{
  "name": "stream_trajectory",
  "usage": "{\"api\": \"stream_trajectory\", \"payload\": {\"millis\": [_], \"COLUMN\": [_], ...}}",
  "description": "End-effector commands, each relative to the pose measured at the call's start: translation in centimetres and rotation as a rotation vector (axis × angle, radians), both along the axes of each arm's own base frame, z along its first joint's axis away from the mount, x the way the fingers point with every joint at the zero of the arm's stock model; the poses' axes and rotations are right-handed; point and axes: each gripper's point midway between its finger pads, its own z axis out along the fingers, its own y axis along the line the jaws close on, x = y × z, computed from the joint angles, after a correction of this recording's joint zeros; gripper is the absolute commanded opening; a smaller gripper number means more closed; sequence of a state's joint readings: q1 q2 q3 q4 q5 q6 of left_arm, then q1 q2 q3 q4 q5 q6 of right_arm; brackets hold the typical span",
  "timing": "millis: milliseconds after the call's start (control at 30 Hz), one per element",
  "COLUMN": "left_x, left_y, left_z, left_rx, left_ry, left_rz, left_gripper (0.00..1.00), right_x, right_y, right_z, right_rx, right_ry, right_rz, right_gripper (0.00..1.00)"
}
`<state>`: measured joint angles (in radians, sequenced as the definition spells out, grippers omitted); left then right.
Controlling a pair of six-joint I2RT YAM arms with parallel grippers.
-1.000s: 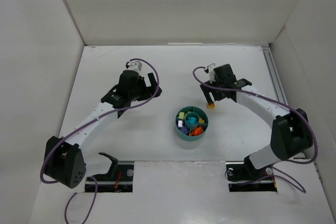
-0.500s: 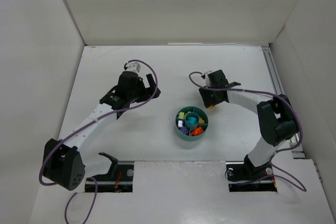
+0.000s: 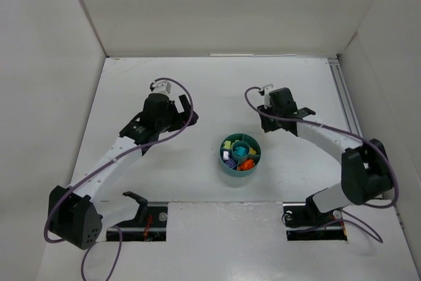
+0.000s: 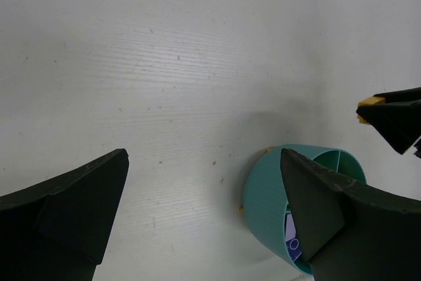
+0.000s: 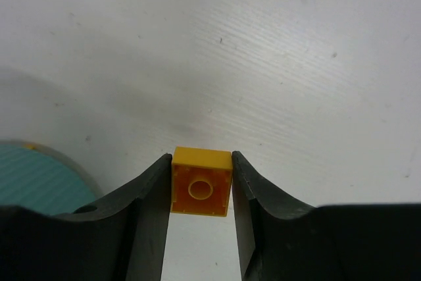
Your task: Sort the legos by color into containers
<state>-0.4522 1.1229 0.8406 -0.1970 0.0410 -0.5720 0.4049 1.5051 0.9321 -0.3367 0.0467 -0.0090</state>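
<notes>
Left gripper [image 3: 183, 106] hangs over the left half of the tabletop [image 3: 131, 83], its two dark fingers spread as wide as they go with only bare white surface between them. In its own wrist view the left gripper [image 4: 204, 218] frames the dish from the side.

Right of it, a little to the right of the tabletop's middle and toward the near edge, sits the round teal dish [image 3: 221, 156], upright, its open top facing up. Its centre well and ring of wedges hold small bricks: yellow [image 3: 227, 144], purple [image 3: 227, 156] and orange [image 3: 245, 165] pieces each lie in a separate section.

Just beyond the dish's far right side, the right gripper [image 3: 268, 124] pinches a yellow brick [image 5: 201, 190] between its fingertips. The fingers press on two opposite side faces. The brick looks square, so no long axis shows; its hollow underside, with one round tube in the middle, is turned toward the wrist camera. Whether it touches the tabletop I cannot tell. The dish's wall [image 5: 33, 179] curves in at the lower left of that view, apart from the brick.
</notes>
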Motion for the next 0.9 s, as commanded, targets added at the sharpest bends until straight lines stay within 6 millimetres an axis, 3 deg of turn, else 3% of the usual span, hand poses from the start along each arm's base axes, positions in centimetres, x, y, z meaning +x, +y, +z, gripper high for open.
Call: {"api": "stream_trajectory", "payload": {"millis": [0, 67, 233, 333, 367, 400, 600, 633, 867], "left_x": [-0.7, -1.0, -1.4, -1.6, -1.7, -1.9, -2.3, -2.5, -2.7], "left_y": [0.7, 0.8, 1.2, 1.3, 1.3, 1.4, 1.7, 1.8, 2.0], "left_z": [1.3, 1.3, 1.5, 1.3, 1.6, 1.6, 1.8, 1.6, 0.7], "left_rx": [-0.015, -0.025, -0.035, -0.034, -0.046, -0.048, -0.048, -0.047, -0.048], "left_ry": [-0.043, -0.045, -0.056, -0.055, -0.061, -0.064, -0.076, -0.074, -0.053], "left_rz": [0.028, 0.033, 0.047, 0.047, 0.052, 0.052, 0.059, 0.059, 0.077], "left_gripper": [1.0, 1.0, 1.0, 1.0, 1.0, 1.0, 1.0, 1.0, 1.0], "right_x": [0.4, 0.5, -2.2, -3.7, -4.5, -4.9, -7.5, -7.5, -8.7], "right_y": [0.5, 1.0, 5.4, 6.6, 7.0, 7.2, 8.0, 8.0, 8.5], "right_z": [4.6, 7.9, 11.4, 11.3, 10.3, 10.7, 9.1, 9.7, 8.8], "right_rx": [0.045, 0.07, 0.207, 0.227, 0.224, 0.231, 0.272, 0.279, 0.301], "right_ry": [-0.135, -0.24, -0.325, -0.33, -0.304, -0.324, -0.286, -0.308, -0.272], "right_rz": [0.056, 0.129, 0.371, 0.443, 0.465, 0.475, 0.505, 0.507, 0.525], "right_gripper": [0.34, 0.34, 0.35, 0.35, 0.35, 0.35, 0.38, 0.39, 0.48]}}
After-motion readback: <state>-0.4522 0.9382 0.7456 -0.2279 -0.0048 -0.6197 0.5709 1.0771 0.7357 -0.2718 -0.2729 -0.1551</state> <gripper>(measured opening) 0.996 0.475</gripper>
